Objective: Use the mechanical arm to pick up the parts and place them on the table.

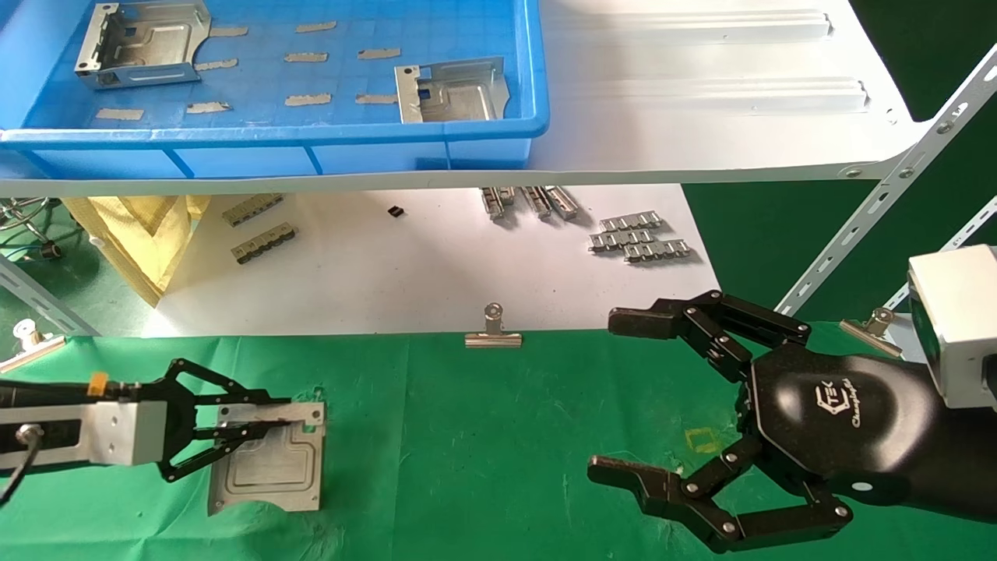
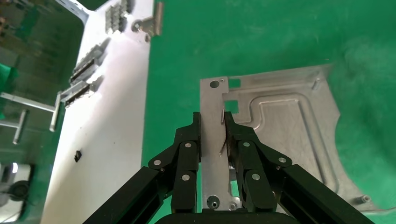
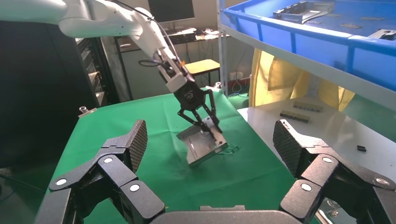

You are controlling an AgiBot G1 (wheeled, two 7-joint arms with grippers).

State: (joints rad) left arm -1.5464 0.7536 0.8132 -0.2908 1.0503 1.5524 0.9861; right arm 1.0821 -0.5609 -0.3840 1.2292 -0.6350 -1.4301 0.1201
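At the lower left of the head view, my left tool (image 1: pixel 257 425) pinches the folded flange of a part (image 1: pixel 269 460) lying on the green surface (image 1: pixel 483 452). My right tool (image 1: pixel 623 397), palm marked "TEK", hovers spread wide at lower right. Two more parts (image 1: pixel 144 43) sit in the blue bin (image 1: pixel 273 144) at upper left.

Green table (image 1: pixel 483 436): metal part (image 1: pixel 269 467), binder clip (image 1: pixel 493 333); white shelf beside it.

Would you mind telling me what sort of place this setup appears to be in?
Probably a robotics lab or workshop test bench: stamped metal plates in a blue bin on a white shelf, a green cloth table, and the left tool gripping a metal plate while the right tool hovers open.
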